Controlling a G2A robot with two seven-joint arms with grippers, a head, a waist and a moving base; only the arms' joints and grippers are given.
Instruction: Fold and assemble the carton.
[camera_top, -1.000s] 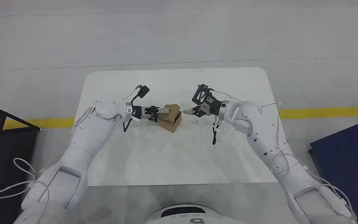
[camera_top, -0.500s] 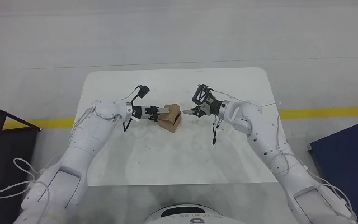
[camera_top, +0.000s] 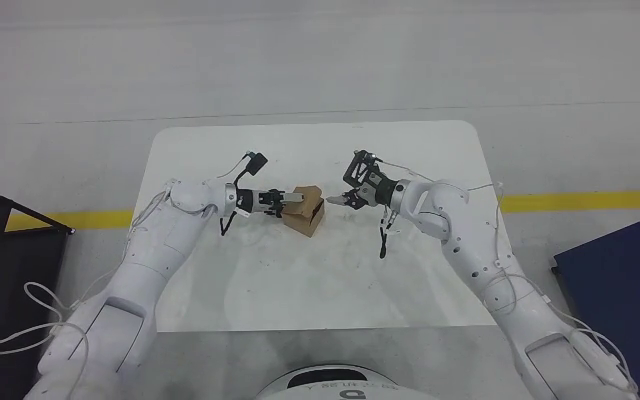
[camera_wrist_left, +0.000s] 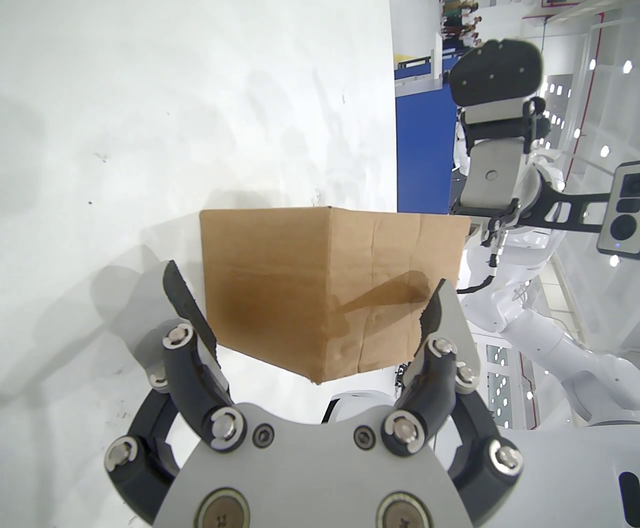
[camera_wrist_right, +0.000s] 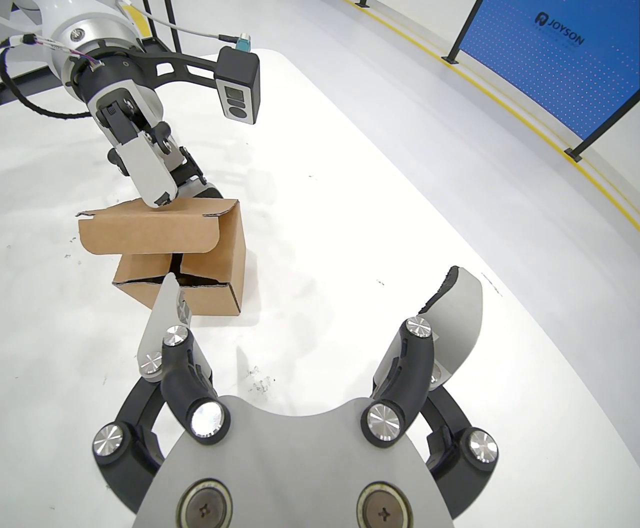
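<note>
A small brown carton lies on the white table near its middle, its open end with loose flaps facing my right gripper. My left gripper is open around the carton's rear corner, one finger low and the other finger on the top panel. In the right wrist view the top flap hangs over the opening of the carton. My right gripper is open just in front of the opening. One of its fingertips is at the lower flaps, touching or nearly so.
The table's far edge runs straight some way behind the carton. A blue board stands on the floor beyond a yellow line. A dark blue object is off the table's right side and a black one off its left.
</note>
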